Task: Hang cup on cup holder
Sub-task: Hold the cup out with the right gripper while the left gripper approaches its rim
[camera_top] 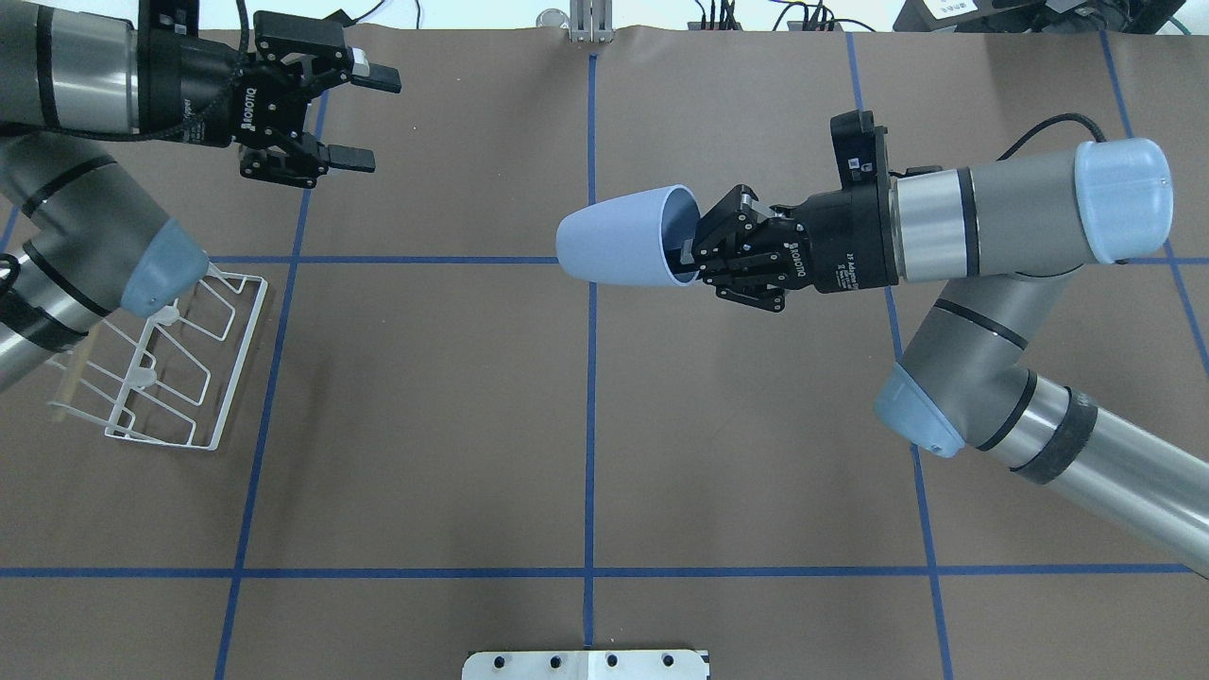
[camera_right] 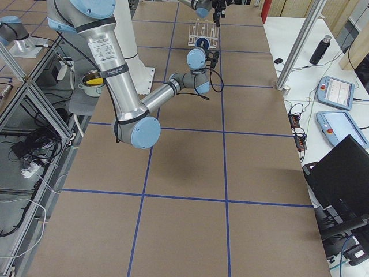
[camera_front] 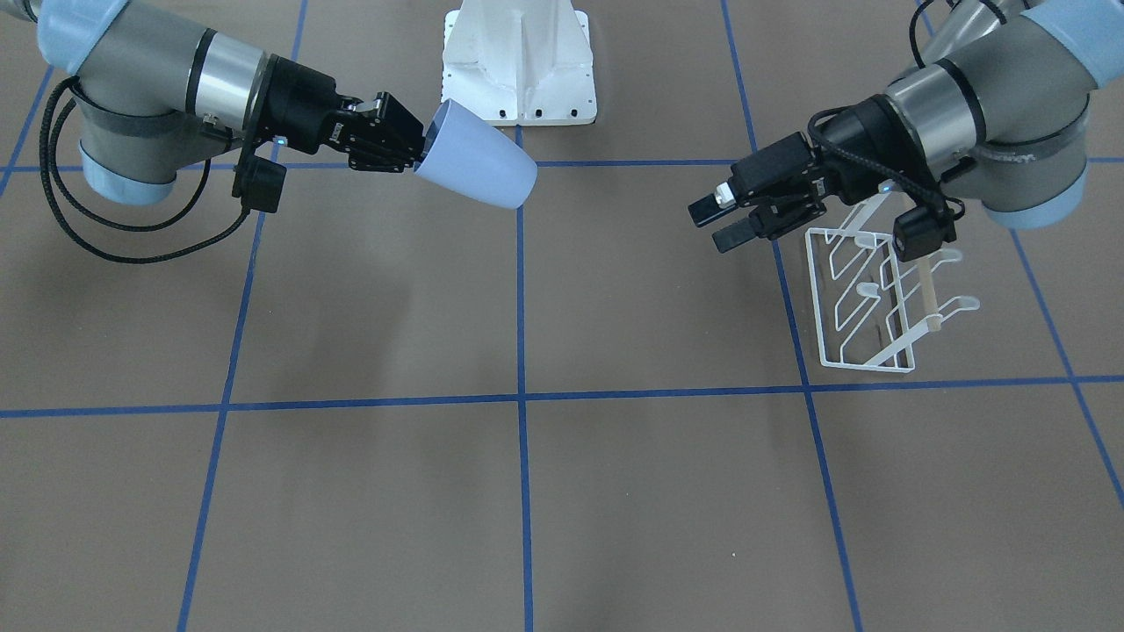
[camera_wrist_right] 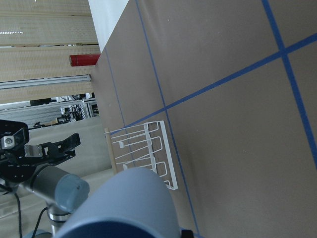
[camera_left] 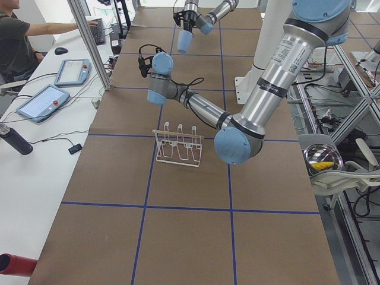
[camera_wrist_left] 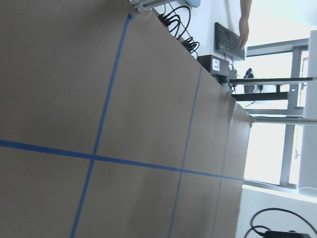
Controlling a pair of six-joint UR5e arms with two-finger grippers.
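Observation:
My right gripper (camera_top: 694, 250) is shut on the rim of the pale blue cup (camera_top: 619, 236), one finger inside it and one outside. It holds the cup on its side above the table's middle, the bottom pointing toward my left side. The front view shows the same grip (camera_front: 420, 151) on the cup (camera_front: 479, 171). The white wire cup holder (camera_top: 170, 368) stands on the table at the left, under my left arm's elbow, with its wooden rod on the outer side; it also shows in the front view (camera_front: 865, 294). My left gripper (camera_top: 364, 118) is open and empty, beyond the cup holder.
The robot's white base plate (camera_front: 518, 66) stands at the table's middle edge. Blue tape lines grid the brown table (camera_top: 425, 425). In the left side view a person (camera_left: 18, 35), tablets and a bottle (camera_left: 13, 139) are on the white bench beside the table.

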